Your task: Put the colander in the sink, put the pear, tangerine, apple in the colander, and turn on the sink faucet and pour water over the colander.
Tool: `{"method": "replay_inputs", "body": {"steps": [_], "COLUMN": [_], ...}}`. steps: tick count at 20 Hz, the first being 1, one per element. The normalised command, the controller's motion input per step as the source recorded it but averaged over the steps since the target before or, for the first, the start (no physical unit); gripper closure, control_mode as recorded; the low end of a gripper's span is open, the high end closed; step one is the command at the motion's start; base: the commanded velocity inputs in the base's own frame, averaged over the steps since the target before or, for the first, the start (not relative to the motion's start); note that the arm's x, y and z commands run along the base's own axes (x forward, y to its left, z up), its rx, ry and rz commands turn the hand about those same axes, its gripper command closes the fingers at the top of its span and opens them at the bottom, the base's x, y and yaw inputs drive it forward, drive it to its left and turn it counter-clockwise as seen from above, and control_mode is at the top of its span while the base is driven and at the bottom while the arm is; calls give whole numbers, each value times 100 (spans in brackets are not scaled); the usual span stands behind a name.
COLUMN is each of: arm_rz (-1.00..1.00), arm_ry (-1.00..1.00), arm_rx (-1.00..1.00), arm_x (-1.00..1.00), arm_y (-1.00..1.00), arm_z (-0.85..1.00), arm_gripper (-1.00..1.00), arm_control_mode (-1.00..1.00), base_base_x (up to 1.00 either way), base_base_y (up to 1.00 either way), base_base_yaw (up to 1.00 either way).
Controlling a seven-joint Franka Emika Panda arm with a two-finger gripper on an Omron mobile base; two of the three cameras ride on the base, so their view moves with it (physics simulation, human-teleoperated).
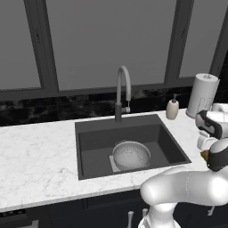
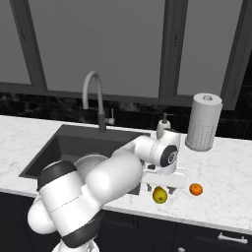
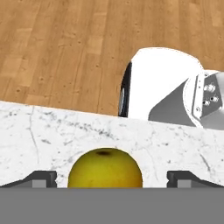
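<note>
The colander [image 1: 131, 154] already sits empty in the sink [image 1: 93, 144] at mid-frame, while the gripper [image 3: 112, 177], spread wide and holding nothing, straddles the pear [image 3: 105, 168] on the worktop [image 2: 226, 177], tangerine [image 2: 196, 189] beside it, faucet [image 1: 122, 91] untouched.

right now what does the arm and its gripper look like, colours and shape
The arm is glossy white, built of fat rounded segments with dark, near-black bands at the joints. A round dark disc with a small ring marking sits on the side of the wrist. The gripper is a flat white bar with two small dark grey finger tips. No loose cables show.
</note>
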Motion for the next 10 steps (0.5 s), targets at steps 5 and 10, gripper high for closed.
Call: {"method": "replay_inputs", "body": {"steps": [5,10], "arm_rz": [16,16], "arm_ry": [-3,0], "arm_rx": [0,0], "arm_x": [12,11], "arm_y": [0,-5], "arm_z": [-23,-30], "arm_gripper": [-100,-100], "arm_control_mode": [-100,-100], "base_base_x": [0,0], "base_base_y": [0,0], "base_base_yaw": [0,0]}}
